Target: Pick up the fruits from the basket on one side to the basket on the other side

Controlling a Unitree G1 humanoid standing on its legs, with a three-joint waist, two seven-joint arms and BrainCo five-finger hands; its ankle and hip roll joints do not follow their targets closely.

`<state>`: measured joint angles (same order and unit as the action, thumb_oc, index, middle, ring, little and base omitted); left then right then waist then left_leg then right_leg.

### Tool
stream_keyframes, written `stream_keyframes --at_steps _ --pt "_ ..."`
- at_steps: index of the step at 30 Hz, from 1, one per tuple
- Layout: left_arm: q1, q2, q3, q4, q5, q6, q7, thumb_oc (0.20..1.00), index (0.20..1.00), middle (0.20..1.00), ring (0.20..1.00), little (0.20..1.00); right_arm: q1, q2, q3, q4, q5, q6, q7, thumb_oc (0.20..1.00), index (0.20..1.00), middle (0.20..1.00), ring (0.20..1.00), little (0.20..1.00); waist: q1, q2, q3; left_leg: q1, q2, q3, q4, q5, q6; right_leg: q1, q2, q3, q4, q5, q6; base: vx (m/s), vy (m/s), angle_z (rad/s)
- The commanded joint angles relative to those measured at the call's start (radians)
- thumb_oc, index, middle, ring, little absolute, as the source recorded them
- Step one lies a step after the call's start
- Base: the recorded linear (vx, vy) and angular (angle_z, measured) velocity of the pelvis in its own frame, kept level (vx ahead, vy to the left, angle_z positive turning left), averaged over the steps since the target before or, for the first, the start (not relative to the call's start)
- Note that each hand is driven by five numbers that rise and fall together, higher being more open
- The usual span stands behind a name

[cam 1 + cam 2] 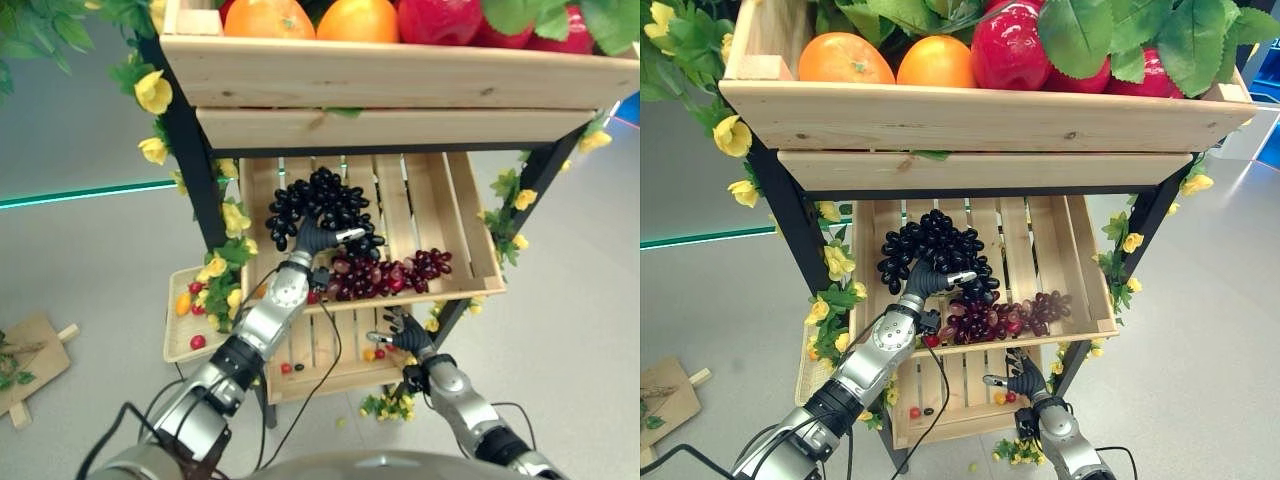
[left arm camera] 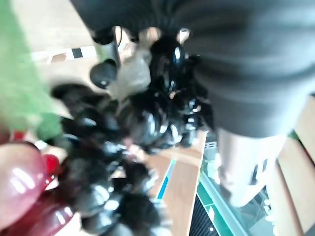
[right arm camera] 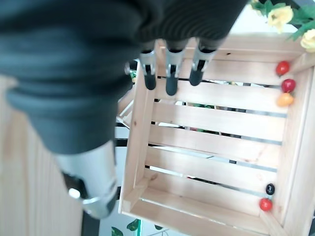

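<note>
Above the middle crate [image 1: 455, 215], the left hand [image 1: 318, 238] lets go of a black grape bunch [image 1: 325, 205] — now set down. Red grapes [image 1: 385, 272] lie just beside it — still to move. The right hand [image 1: 407, 333] hangs open, below.

Yellow artificial flowers [image 1: 153, 92] on the black stand frame [image 1: 188, 150], small wooden board [image 1: 30, 362] on grey floor [image 1: 80, 260]

A bunch of black grapes [image 2: 142, 128] is seen close against the left hand [image 2: 106, 73], whose dark-tipped fingers are spread open. Red grapes [image 2: 19, 179] are seen beside the bunch, with pale wooden slats [image 2: 179, 182] behind.
</note>
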<state>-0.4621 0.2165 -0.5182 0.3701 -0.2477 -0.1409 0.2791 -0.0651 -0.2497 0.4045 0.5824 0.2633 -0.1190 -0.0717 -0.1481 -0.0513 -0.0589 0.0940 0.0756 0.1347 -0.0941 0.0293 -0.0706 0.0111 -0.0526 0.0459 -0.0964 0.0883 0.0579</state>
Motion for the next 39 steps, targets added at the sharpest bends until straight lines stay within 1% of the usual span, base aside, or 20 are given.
stream_keyframes --at_steps 1,12,15,16,17,19,20,21,22,23,24,26,27,28,29,30,32,33,34,39 --pt "-0.178 -0.019 0.053 0.144 0.079 -0.034 0.015 1.000 1.000 1.000 1.000 1.000 -0.123 -0.004 -0.021 -0.053 -0.021 -0.063 -0.006 1.000 1.000 1.000 1.000 1.000 -0.014 0.004 0.032 0.059 -0.012 -0.035 0.018 -0.089 0.031 0.063 -0.010 -0.032 0.044 -0.106 0.062 0.00 0.000 0.00" --pt "-0.170 -0.005 0.058 0.166 0.104 -0.009 -0.013 1.000 1.000 1.000 1.000 1.000 -0.125 -0.007 -0.029 -0.035 -0.024 -0.057 0.000 1.000 1.000 1.000 1.000 1.000 -0.005 0.006 0.032 0.057 -0.019 -0.043 0.028 -0.096 0.036 0.071 -0.017 -0.042 0.049 -0.110 0.063 0.00 0.000 0.00" --pt "-0.167 0.003 0.056 0.179 0.131 0.018 -0.045 1.000 1.000 1.000 1.000 1.000 -0.123 -0.010 -0.036 -0.035 -0.031 -0.050 0.006 1.000 1.000 1.000 1.000 1.000 -0.003 0.009 0.032 0.058 -0.020 -0.046 0.024 -0.094 0.037 0.074 -0.020 -0.049 0.049 -0.111 0.065 0.00 0.000 0.00" --pt "-0.165 0.013 0.051 0.211 0.174 0.065 -0.086 1.000 1.000 1.000 1.000 1.000 -0.121 -0.014 -0.047 -0.034 -0.035 -0.042 0.008 1.000 1.000 1.000 1.000 1.000 0.002 0.011 0.032 0.058 -0.021 -0.048 0.023 -0.093 0.038 0.075 -0.021 -0.052 0.047 -0.111 0.066 0.00 0.000 0.00" --pt "-0.165 0.013 0.051 0.211 0.174 0.065 -0.087 1.000 1.000 1.000 1.000 1.000 -0.121 -0.014 -0.048 -0.034 -0.035 -0.042 0.008 1.000 1.000 1.000 1.000 1.000 0.002 0.011 0.032 0.058 -0.021 -0.048 0.023 -0.093 0.038 0.075 -0.021 -0.052 0.047 -0.111 0.066 0.00 0.000 0.00" --pt "-0.197 0.040 0.054 0.215 0.257 0.105 -0.099 1.000 1.000 1.000 1.000 1.000 -0.110 -0.020 -0.055 -0.044 -0.042 -0.035 0.019 1.000 1.000 1.000 1.000 1.000 0.007 0.013 0.034 0.057 -0.022 -0.055 0.022 -0.092 0.038 0.076 -0.021 -0.059 0.045 -0.112 0.067 -0.01 0.006 0.02" --pt "-0.213 0.053 0.055 0.216 0.297 0.115 -0.097 1.000 1.000 1.000 1.000 1.000 -0.105 -0.025 -0.057 -0.050 -0.045 -0.032 0.024 1.000 1.000 1.000 1.000 1.000 0.007 0.013 0.035 0.057 -0.023 -0.058 0.021 -0.092 0.038 0.078 -0.021 -0.062 0.045 -0.112 0.067 -0.01 0.005 0.04" --pt "-0.213 0.053 0.055 0.216 0.297 0.115 -0.097 1.000 1.000 1.000 1.000 1.000 -0.105 -0.025 -0.057 -0.051 -0.045 -0.032 0.024 1.000 1.000 1.000 1.000 1.000 0.007 0.013 0.035 0.057 -0.023 -0.058 0.021 -0.092 0.038 0.078 -0.021 -0.063 0.045 -0.112 0.067 -0.01 0.002 0.05" --pt "-0.261 0.088 0.052 0.238 0.398 0.134 -0.104 1.000 1.000 1.000 1.000 1.000 -0.096 -0.033 -0.063 -0.056 -0.051 -0.030 0.038 1.000 1.000 1.000 1.000 1.000 0.008 0.014 0.035 0.056 -0.023 -0.061 0.020 -0.091 0.037 0.081 -0.021 -0.067 0.044 -0.113 0.069 -0.01 0.003 0.04" --pt "-0.281 0.100 0.049 0.253 0.436 0.141 -0.107 1.000 1.000 1.000 1.000 1.000 -0.093 -0.035 -0.063 -0.056 -0.052 -0.030 0.045 1.000 1.000 1.000 1.000 1.000 0.008 0.014 0.035 0.057 -0.024 -0.063 0.021 -0.091 0.037 0.081 -0.022 -0.069 0.044 -0.113 0.069 -0.01 0.003 0.06" --pt "-0.282 0.099 0.049 0.253 0.436 0.141 -0.107 1.000 1.000 1.000 1.000 1.000 -0.094 -0.035 -0.063 -0.056 -0.052 -0.030 0.045 1.000 1.000 1.000 1.000 1.000 0.008 0.014 0.036 0.057 -0.024 -0.063 0.021 -0.092 0.037 0.081 -0.022 -0.069 0.044 -0.114 0.069 0.00 0.002 0.09" --pt "-0.350 0.157 0.012 0.280 0.616 0.150 -0.126 1.000 1.000 1.000 1.000 1.000 -0.077 -0.044 -0.057 -0.053 -0.055 -0.035 0.069 1.000 1.000 1.000 1.000 1.000 0.005 0.014 0.034 0.058 -0.023 -0.064 0.021 -0.093 0.037 0.082 -0.023 -0.070 0.044 -0.114 0.071 0.00 0.003 0.13" --pt "-0.350 0.157 0.012 0.280 0.616 0.150 -0.126 1.000 1.000 1.000 1.000 1.000 -0.078 -0.044 -0.057 -0.053 -0.055 -0.035 0.069 1.000 1.000 1.000 1.000 1.000 0.005 0.014 0.035 0.059 -0.023 -0.064 0.021 -0.093 0.037 0.083 -0.023 -0.070 0.044 -0.114 0.071 0.00 0.007 0.06" --pt "-0.391 0.205 -0.037 0.298 0.740 0.155 -0.165 1.000 1.000 1.000 1.000 1.000 -0.066 -0.055 -0.058 -0.057 -0.061 -0.040 0.080 1.000 1.000 1.000 1.000 1.000 0.005 0.016 0.033 0.056 -0.024 -0.065 0.022 -0.094 0.037 0.082 -0.023 -0.071 0.043 -0.115 0.074 -0.03 0.000 0.01" --pt "-0.391 0.205 -0.037 0.298 0.740 0.155 -0.164 1.000 1.000 1.000 1.000 1.000 -0.067 -0.055 -0.059 -0.057 -0.061 -0.040 0.080 1.000 1.000 1.000 1.000 1.000 0.006 0.014 0.034 0.050 -0.025 -0.064 0.025 -0.086 0.036 0.077 -0.024 -0.070 0.046 -0.108 0.072 -0.04 0.001 0.00" --pt "-0.424 0.233 -0.076 0.307 0.811 0.154 -0.192 1.000 1.000 1.000 1.000 1.000 -0.061 -0.062 -0.056 -0.063 -0.063 -0.044 0.086 1.000 1.000 1.000 1.000 1.000 0.006 0.015 0.036 0.048 -0.025 -0.066 0.028 -0.087 0.036 0.077 -0.025 -0.074 0.046 -0.108 0.074 -0.04 -0.006 0.00" --pt "-0.445 0.265 -0.098 0.317 0.854 0.154 -0.231 1.000 1.000 1.000 1.000 1.000 -0.051 -0.066 -0.056 -0.062 -0.064 -0.044 0.095 1.000 1.000 1.000 1.000 1.000 0.008 0.014 0.036 0.047 -0.025 -0.068 0.029 -0.087 0.036 0.077 -0.025 -0.077 0.046 -0.109 0.075 0.00 0.000 0.00" --pt "-0.460 0.276 -0.111 0.313 0.878 0.157 -0.228 1.000 1.000 1.000 1.000 1.000 -0.047 -0.068 -0.053 -0.062 -0.064 -0.045 0.096 1.000 1.000 1.000 1.000 1.000 0.010 0.014 0.035 0.052 -0.024 -0.070 0.026 -0.096 0.036 0.083 -0.024 -0.080 0.044 -0.117 0.077 0.00 0.000 0.00" --pt "-0.474 0.285 -0.129 0.317 0.907 0.154 -0.230 1.000 1.000 1.000 1.000 1.000 -0.047 -0.069 -0.051 -0.060 -0.066 -0.045 0.101 1.000 1.000 1.000 1.000 1.000 0.010 0.011 0.039 0.045 -0.024 -0.071 0.030 -0.087 0.035 0.078 -0.025 -0.081 0.046 -0.110 0.076 0.00 0.000 0.00" --pt "-0.485 0.308 -0.143 0.318 0.913 0.142 -0.257 1.000 1.000 1.000 1.000 1.000 -0.039 -0.073 -0.053 -0.057 -0.064 -0.046 0.106 1.000 1.000 1.000 1.000 1.000 0.014 0.009 0.041 0.050 -0.023 -0.072 0.028 -0.095 0.036 0.085 -0.025 -0.085 0.042 -0.116 0.079 0.00 -0.001 0.01"
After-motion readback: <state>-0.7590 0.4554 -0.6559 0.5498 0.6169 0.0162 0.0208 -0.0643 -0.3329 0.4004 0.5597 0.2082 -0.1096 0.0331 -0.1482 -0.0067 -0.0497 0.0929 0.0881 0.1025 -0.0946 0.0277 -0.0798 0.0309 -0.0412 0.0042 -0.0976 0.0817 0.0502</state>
